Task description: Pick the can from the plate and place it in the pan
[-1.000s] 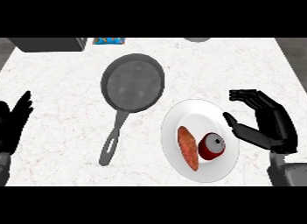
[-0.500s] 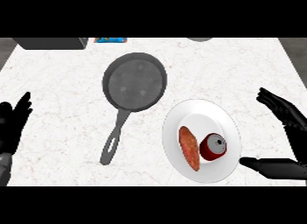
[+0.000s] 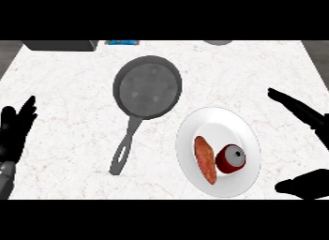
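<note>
Can on the plate, left of the open right robot hand

The can lay on the white plate beside an orange-brown food piece, just left of the right robot hand, which was spread wide, touching nothing. The pan sat farther left on the desk. The left robot hand rested open. No writing was readable.

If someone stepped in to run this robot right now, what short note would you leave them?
Left hand: open, resting at the counter's left edge, holding nothing.
Right hand: open, fingers and thumb spread wide, to the right of the plate, holding nothing.
Can: on the plate, beside an orange-brown food item.
Pan: to the plate's upper left, nothing in it, handle pointing toward the robot.
Done: nothing yet.
Left: grasp the can, lift it, set it in the pan.
</note>
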Robot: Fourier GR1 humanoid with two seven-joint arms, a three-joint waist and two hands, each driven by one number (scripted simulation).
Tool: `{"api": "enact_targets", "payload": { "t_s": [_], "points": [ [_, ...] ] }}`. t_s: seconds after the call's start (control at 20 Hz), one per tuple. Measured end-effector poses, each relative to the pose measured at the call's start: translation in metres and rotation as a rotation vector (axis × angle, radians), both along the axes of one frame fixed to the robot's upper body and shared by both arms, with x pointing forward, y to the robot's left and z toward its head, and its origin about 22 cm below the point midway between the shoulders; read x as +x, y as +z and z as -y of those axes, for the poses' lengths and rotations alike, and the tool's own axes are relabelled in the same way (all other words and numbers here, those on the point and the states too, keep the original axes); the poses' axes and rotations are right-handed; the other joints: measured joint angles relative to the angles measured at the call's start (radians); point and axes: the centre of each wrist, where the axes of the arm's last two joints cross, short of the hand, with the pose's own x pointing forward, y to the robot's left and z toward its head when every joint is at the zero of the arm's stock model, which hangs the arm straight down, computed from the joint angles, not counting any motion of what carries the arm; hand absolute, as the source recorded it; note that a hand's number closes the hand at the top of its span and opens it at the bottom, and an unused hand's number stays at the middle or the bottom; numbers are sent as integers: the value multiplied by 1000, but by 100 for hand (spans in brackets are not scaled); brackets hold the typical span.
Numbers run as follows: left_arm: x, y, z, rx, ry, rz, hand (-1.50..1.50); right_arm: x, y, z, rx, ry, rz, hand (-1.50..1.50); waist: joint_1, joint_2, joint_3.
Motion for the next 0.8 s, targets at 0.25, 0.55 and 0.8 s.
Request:
{"api": "enact_targets", "payload": {
  "t_s": [0.25, 0.55, 0.8],
  "points": [
    [0, 0, 2, 1, -12, 1, 0, 2, 17, -32, -240, 12, -92, -150, 9, 2, 1],
    [2, 2, 4, -6, -12, 3, 0, 6, 1, -75, -425, 40, -198, -150, 5, 3, 3],
    [3, 6, -3, -5, -1, 2, 0, 12, -17, -95, -490, 46, -248, -150, -4, 3, 4]
  ]
}}
